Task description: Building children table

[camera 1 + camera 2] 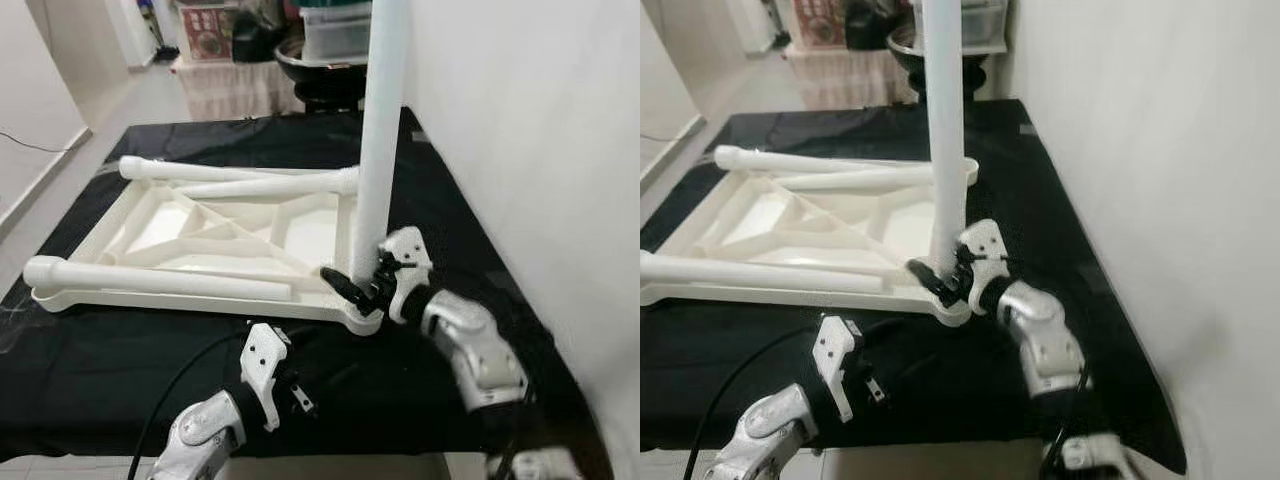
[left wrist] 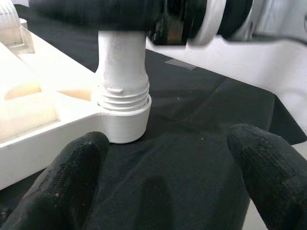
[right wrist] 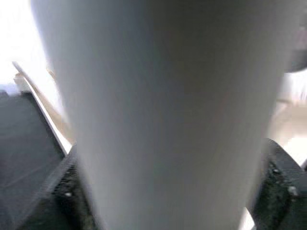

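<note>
Standing upright, the white table leg [image 1: 380,130] has its long axis vertical, and its lower end sits in the round corner socket [image 2: 122,120] of the white table top [image 1: 150,225]. We see screw threads just above the socket. The table top lies upside down on the black cloth [image 1: 120,370], with ribs showing inside, and three more legs lie flat across it. Our right gripper [image 1: 362,283] is clenched around the leg near its base. Our left gripper [image 2: 168,167] is released, with its fingers [image 2: 72,177] spread over the cloth, near the socket but apart from it.
</note>
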`<state>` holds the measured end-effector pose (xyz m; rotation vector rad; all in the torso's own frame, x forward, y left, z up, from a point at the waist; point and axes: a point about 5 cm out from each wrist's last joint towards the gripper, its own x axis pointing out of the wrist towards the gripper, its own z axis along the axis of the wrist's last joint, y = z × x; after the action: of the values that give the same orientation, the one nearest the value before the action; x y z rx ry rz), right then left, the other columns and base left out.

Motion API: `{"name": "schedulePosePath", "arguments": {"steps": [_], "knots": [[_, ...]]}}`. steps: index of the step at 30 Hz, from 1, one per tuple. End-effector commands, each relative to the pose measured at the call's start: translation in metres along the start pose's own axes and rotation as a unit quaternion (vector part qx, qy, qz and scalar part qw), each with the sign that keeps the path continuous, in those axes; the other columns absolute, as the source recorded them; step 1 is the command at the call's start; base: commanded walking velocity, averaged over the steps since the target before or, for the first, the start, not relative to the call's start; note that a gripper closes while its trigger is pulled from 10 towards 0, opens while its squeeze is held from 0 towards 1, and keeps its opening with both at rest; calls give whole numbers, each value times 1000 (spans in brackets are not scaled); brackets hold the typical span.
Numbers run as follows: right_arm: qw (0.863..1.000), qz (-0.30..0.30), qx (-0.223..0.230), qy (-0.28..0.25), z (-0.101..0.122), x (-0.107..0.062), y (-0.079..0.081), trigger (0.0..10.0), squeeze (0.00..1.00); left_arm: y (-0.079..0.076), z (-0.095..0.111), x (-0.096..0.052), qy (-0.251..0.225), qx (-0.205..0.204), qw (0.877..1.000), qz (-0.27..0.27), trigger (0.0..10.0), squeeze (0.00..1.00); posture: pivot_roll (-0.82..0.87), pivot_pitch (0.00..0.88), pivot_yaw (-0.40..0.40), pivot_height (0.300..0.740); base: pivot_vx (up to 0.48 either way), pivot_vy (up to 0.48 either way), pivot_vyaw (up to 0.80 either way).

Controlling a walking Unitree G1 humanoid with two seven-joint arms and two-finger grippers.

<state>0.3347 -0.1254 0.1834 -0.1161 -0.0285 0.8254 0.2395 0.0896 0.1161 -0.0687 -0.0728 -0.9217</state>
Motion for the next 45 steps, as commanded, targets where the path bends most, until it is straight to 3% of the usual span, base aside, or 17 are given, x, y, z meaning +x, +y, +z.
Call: {"name": "schedulePosePath", "arguments": {"steps": [1,5,13,14,15,23,28,29,30,31,32,33,34,38,43,44,45], "knots": [[996,84,-4,14,-2,2,6,10000,0,0,-5,-2,10,-4,1000,0,10000,0,-23,77,31,740,0,0,0],[978,202,-32,37,3,-2,3,10000,0,-1,-5,-2,10,-4,1000,0,10000,0,-9,82,27,740,0,0,0],[961,264,-37,76,2,3,-7,10000,0,-2,-5,-2,9,-3,1000,1,10000,0,5,89,21,740,0,0,0],[960,267,-35,77,2,4,-7,3922,0,-3,-5,-2,9,-4,1000,1,10000,0,10,90,20,740,0,0,0],[959,272,-32,75,3,4,-8,0,0,-3,-5,-2,10,-4,1000,1,10000,0,10,95,22,740,0,0,0],[958,279,-24,68,2,1,-13,0,0,-5,-5,-3,10,-7,1000,-1,10000,0,5,105,21,740,0,0,0],[968,239,-32,70,-4,-9,-18,0,0,-6,-5,-4,9,-9,1000,-3,10000,0,-2,112,21,740,0,0,0],[978,190,-39,75,-9,-12,-21,0,0,-6,-4,-4,9,-10,1000,-3,10000,0,-2,113,19,740,0,0,0],[993,85,-29,78,-18,-12,-21,0,0,-6,-4,-5,8,-9,1000,-3,10000,0,-3,123,7,740,0,0,0],[993,85,-29,78,-18,-12,-21,0,0,-6,-4,-5,8,-9,1000,-3,10000,0,-3,123,7,740,0,0,0],[994,-81,5,77,-34,-16,-12,0,0,-6,-3,-6,8,-9,1000,-2,10000,0,-10,131,10,740,0,0,0],[975,-204,32,85,-43,-27,-7,0,0,-5,-2,-8,7,-9,1000,-2,10000,0,-13,135,12,740,0,0,0],[966,-235,40,102,-54,-37,13,0,0,-4,-1,-9,7,-9,1000,-1,10000,0,-17,148,30,740,0,0,0],[971,-210,24,113,-59,-38,39,0,0,-2,-1,-9,10,-10,1000,-5,10000,0,-34,136,36,740,0,0,0],[975,-192,17,107,-57,-27,37,0,0,-1,-2,-7,13,-9,1000,-13,10000,0,-18,127,30,740,0,0,0],[976,-192,17,101,-55,-21,33,7020,0,-1,-2,-6,13,-9,1000,-10,10000,0,-19,129,32,740,0,0,0],[976,-192,17,101,-55,-21,33,7020,0,-1,-2,-6,13,-9,1000,-10,10000,0,-19,129,32,740,0,0,0]]}}
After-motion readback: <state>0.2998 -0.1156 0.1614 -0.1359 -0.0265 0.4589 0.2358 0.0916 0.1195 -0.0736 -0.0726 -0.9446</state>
